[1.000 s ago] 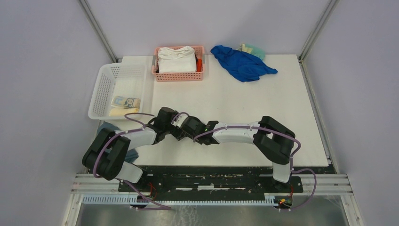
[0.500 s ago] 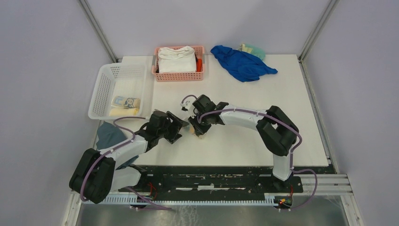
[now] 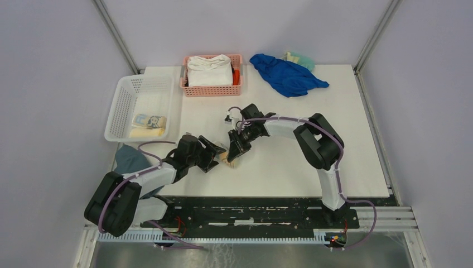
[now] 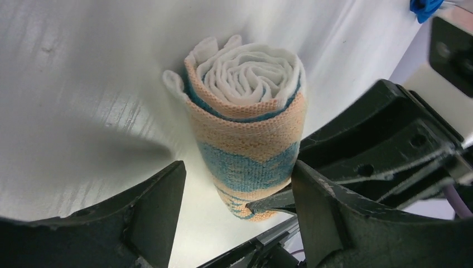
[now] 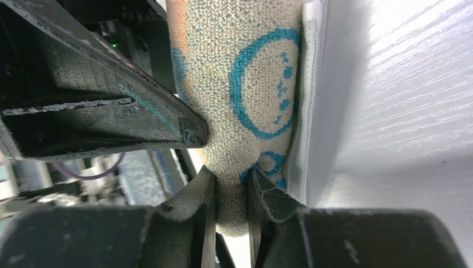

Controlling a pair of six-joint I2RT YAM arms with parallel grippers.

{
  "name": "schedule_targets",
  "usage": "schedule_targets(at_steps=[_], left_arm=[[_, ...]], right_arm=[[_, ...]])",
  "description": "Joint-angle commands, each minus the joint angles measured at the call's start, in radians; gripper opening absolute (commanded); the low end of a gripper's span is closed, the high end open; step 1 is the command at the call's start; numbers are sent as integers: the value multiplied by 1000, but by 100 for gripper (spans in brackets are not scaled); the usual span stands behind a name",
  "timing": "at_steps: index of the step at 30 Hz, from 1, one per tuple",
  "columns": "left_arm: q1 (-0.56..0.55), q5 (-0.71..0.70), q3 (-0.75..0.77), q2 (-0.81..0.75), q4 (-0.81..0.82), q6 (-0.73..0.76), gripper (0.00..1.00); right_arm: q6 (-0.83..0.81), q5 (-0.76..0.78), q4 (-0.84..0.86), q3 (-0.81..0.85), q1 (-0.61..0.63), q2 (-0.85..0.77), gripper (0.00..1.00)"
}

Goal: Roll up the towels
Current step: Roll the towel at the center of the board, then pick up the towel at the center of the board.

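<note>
No word on the cloth reads clearly from here. On the right wrist view I get a blue ring with a few dots inside it and part of another blue curve below. These are bits of a pattern on the rolled towel (image 4: 245, 134), and I can't make out more than that.

The towel is looped terry, beige and orange with blue bands, wound into a tight cylinder. Its white inner layers spiral at the end facing the left wrist camera. It sits at the near middle of the smooth white table (image 3: 279, 162), between the two arms.

My left gripper (image 4: 239, 176) stands wide around the roll, with one black finger clear of it on the left and the other right against its side. It is not clamped.

My right gripper (image 5: 231, 187) is nearly closed, pinching a fold of the terry at the roll's end.

In the perforated white basket (image 3: 120, 100) at far left lie a pale printed towel (image 3: 149, 120) and a yellow towel (image 3: 146, 133), both rolled. Just right of it, the pink slotted basket (image 3: 212, 90) holds a thick white folded cloth (image 3: 209, 70). A crumpled blue cloth (image 3: 287, 75) lies at the far right.
</note>
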Motion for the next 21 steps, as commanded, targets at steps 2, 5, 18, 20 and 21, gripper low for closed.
schedule_targets(at_steps=[2,5,18,20,21], left_arm=[[2,19,-24,17,105,-28,73],[1,25,-27,45,134,-28,71],[-34,28,-35,193,215,-49,64],[-34,14,-46,193,212,-64,57],[-34,-1,-50,188,206,-68,53]], right_arm=[[121,-145,19,-16,-29,125,18],[140,-165,28,-14,-34,147,18],[210,-188,52,15,-39,203,17],[220,-186,62,14,-39,199,17],[219,-179,63,10,-39,190,17]])
